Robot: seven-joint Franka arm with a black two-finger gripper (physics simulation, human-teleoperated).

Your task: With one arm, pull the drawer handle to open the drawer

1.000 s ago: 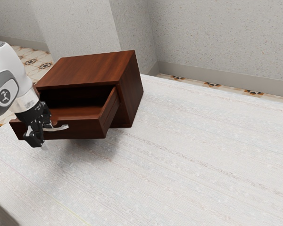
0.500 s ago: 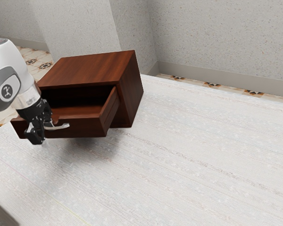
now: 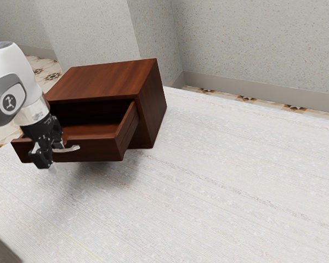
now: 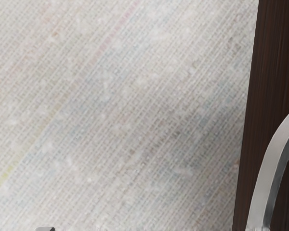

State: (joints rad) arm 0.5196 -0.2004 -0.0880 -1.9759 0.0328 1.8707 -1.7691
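Drawer (image 3: 93, 148) is seen pulled well out of the cabinet (image 3: 107, 79), its front hanging past the cabinet toward the exterior view's left. Over the last second it has barely shifted, so the pull is judged to be at or near its end. Handle (image 3: 68, 147) is met at its left end by the pincer (image 3: 43, 157), which has been raised a touch. Whether the pincer is clamped on the handle cannot be told. In the wrist view the handle (image 4: 274, 178) is seen against the drawer front, with the bench (image 3: 219, 186) below.
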